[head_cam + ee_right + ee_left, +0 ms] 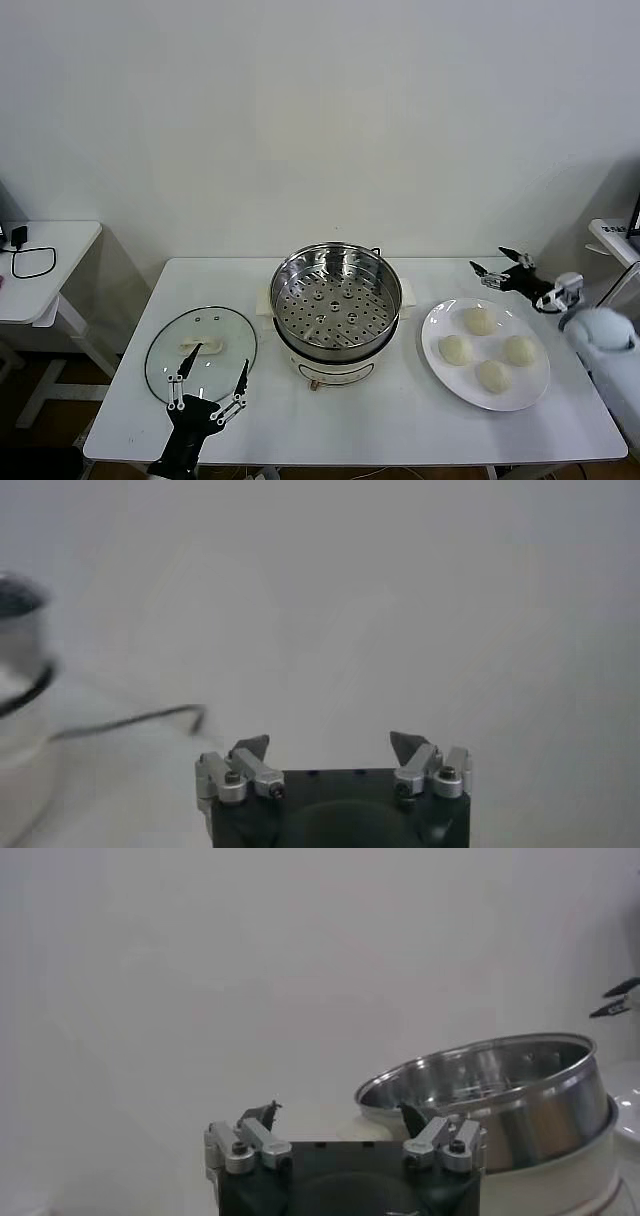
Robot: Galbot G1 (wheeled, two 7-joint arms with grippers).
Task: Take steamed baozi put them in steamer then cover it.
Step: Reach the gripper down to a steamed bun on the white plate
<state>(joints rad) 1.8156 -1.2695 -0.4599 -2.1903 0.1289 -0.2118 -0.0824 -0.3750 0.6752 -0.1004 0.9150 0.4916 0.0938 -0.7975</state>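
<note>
From my seat I see the steamer [336,305] standing at the middle of the white desk [400,420], its shiny steel pot uncovered and the perforated tray inside bare. I can read no brand, label or writing on the pot, its white base or anything else here. The cover [200,352] lies flat on the desk to the steamer's left, apart from it, a clear glass lid with its cream handle facing up. The left gripper [208,385] hangs at the near edge of that lid, its jaws spread wide and holding nothing; whether the tips touch the glass I cannot tell. In the left wrist view the same gripper [340,1116] shows its two tips well apart, with the steamer [500,1098] just beyond it. To the steamer's right sits a white plate [530,385] with the four steamed baozi [486,348] on it, grouped close and none of them in the pot. The right gripper [498,266] hovers above the desk just behind the plate's far edge, jaws wide and empty, clear of the buns. In the right wrist view that gripper [330,746] faces mostly blank wall, with a dark cord [130,720] trailing off a blurred object at one edge.
</note>
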